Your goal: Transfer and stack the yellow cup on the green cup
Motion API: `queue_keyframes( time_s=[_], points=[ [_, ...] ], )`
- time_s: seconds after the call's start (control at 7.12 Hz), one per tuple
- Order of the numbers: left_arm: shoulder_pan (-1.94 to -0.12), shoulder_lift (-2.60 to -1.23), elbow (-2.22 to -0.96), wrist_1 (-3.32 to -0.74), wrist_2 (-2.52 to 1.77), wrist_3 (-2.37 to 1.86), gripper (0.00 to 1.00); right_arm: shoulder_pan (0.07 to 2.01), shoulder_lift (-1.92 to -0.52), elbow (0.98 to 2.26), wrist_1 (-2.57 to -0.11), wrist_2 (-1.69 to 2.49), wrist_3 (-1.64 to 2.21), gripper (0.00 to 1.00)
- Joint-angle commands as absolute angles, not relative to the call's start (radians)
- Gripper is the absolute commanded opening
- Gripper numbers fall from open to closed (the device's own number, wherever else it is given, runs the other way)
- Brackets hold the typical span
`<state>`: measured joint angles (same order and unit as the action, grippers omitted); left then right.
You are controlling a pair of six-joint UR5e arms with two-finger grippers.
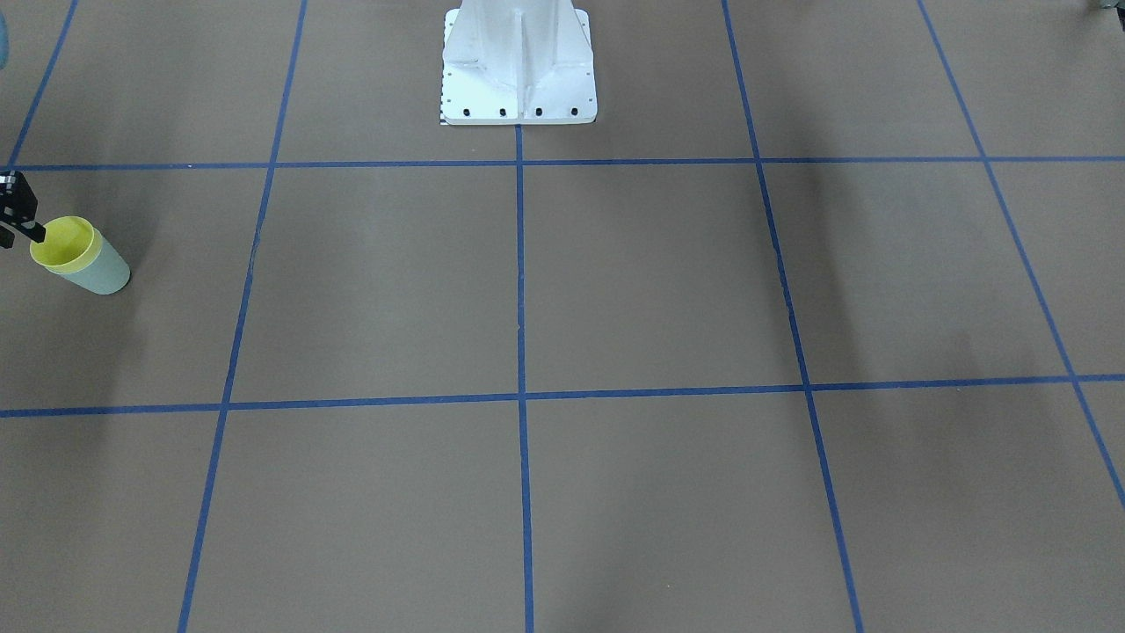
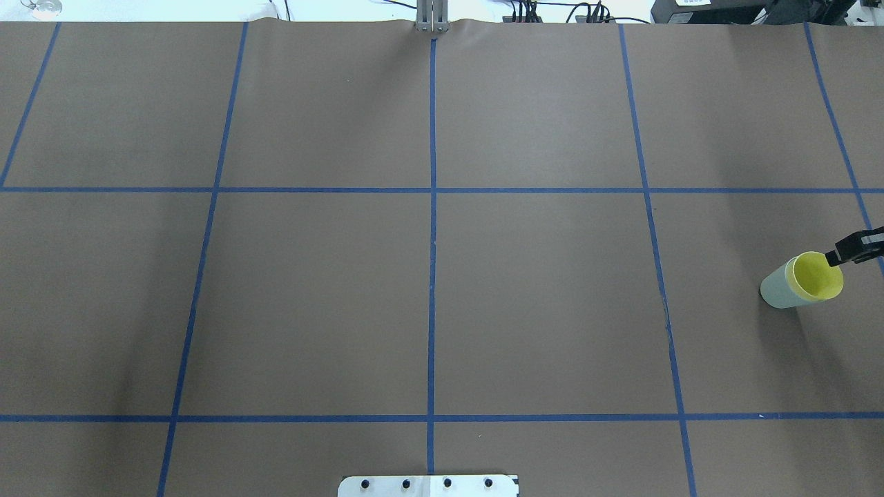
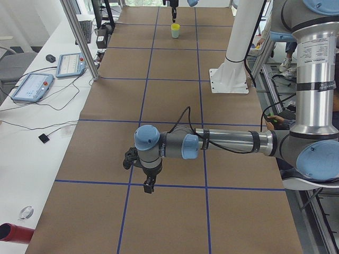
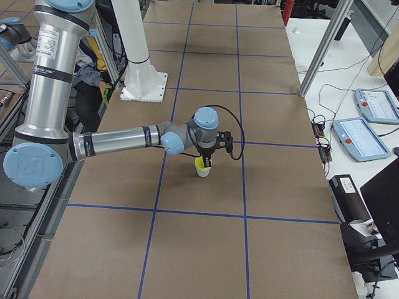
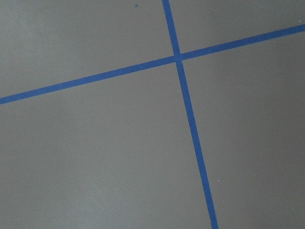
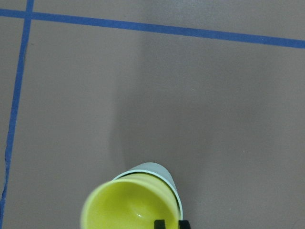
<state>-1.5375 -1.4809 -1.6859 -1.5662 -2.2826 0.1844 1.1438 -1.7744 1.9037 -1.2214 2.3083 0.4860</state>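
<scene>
— Brown paper covers the table [image 2: 539,304], crossed by blue tape lines [image 2: 432,276]. Where's the small bright yellow plastic tumbler [image 2: 818,276]?

— Far out on the robot's right, upright, nested inside the pale mint-green plastic tumbler [image 2: 777,290]. Only its rim shows above.

— So the stacking looks done?

— I'd judge so. What's left is to move the hand away without tipping the pair.

— And the right gripper [image 6: 172,223]?

— Its two black fingertips are just above the cups' rim, clear of it. It has released the rim and is opening.

— The left gripper [image 3: 149,186]?

— Well apart, hanging well above a tape line. Its state I cannot tell from that side view.
</scene>
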Motion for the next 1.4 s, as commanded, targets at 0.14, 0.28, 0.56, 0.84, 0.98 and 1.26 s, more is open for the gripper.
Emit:
queue_keyframes(
  time_s=[0.14, 0.28, 0.56, 0.84, 0.98, 1.26],
  points=[
    [-1.537, -1.476, -1.684, -1.566, -2.283, 0.184, 1.00, 1.201, -1.747, 1.878, -1.245, 2.274, 0.462, 1.00],
    [-1.537, -1.476, -1.683, -1.566, -2.283, 0.184, 1.00, 1.266, -1.749, 1.867, -1.290, 2.275, 0.368, 1.00],
    [-1.537, -1.476, -1.683, -1.566, -2.283, 0.184, 1.00, 1.417, -1.718, 1.868, -1.493, 2.275, 0.095, 1.00],
    [-1.537, -1.474, -1.674, -1.566, -2.281, 0.184, 1.00, 1.556, -1.686, 1.873, -1.659, 2.273, -0.004, 1.00],
    [-1.537, -1.474, -1.674, -1.566, -2.281, 0.184, 1.00, 1.565, -1.689, 1.861, -1.658, 2.270, -0.005, 1.00],
    [-1.536, -1.479, -1.671, -1.563, -2.281, 0.183, 1.00, 1.565, -1.724, 1.816, -1.655, 2.266, -0.003, 1.00]
  ],
)
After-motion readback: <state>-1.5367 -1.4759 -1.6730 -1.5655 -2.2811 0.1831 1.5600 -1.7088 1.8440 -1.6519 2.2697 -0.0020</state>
